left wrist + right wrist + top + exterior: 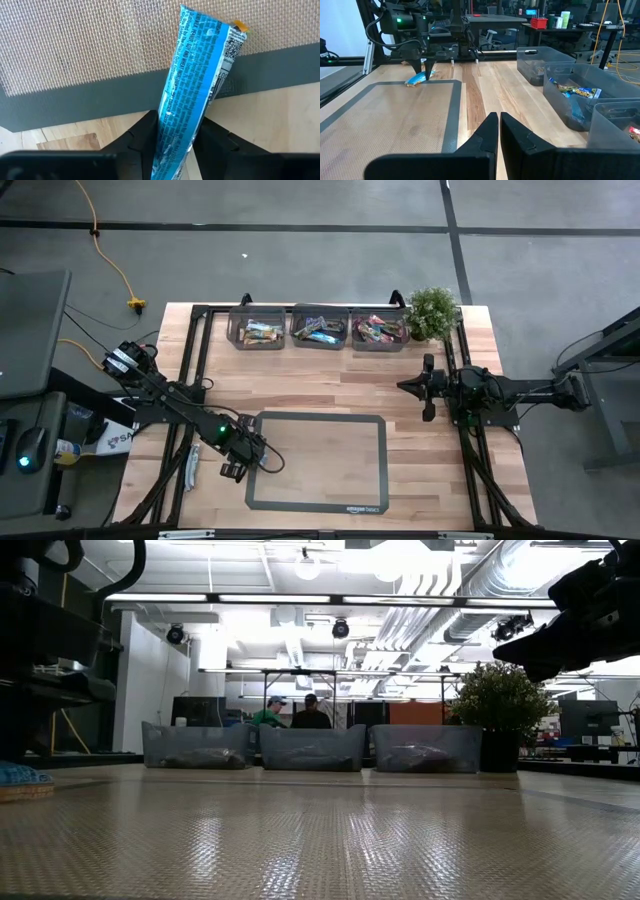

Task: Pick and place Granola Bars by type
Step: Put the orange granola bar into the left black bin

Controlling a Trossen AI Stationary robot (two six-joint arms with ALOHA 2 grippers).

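Left wrist view: my left gripper (172, 137) has its two dark fingers on either side of a bright blue foil-wrapped granola bar (197, 92), pinching its near end; the wrapper sits right between them with no gap I can see.
Bar position: it lies across the dark border of the woven grey mat (90, 40), far end on the weave, near end over the bare light wood table (280, 115).
High view: the left gripper (237, 463) is at the mat's (318, 463) left edge, well apart from the three clear grey plastic bins (318, 328) lined up at the table's far edge beside a small green potted plant (432, 312).
Right arm: parked over the table's right side, right gripper (498, 131) with fingers pressed together, holding nothing.
Step in hand: I judge this is the pick, grasp just settling.
Next move: lift straight, carry to whichever bin holds the blue wrappers; I'd check that match first.
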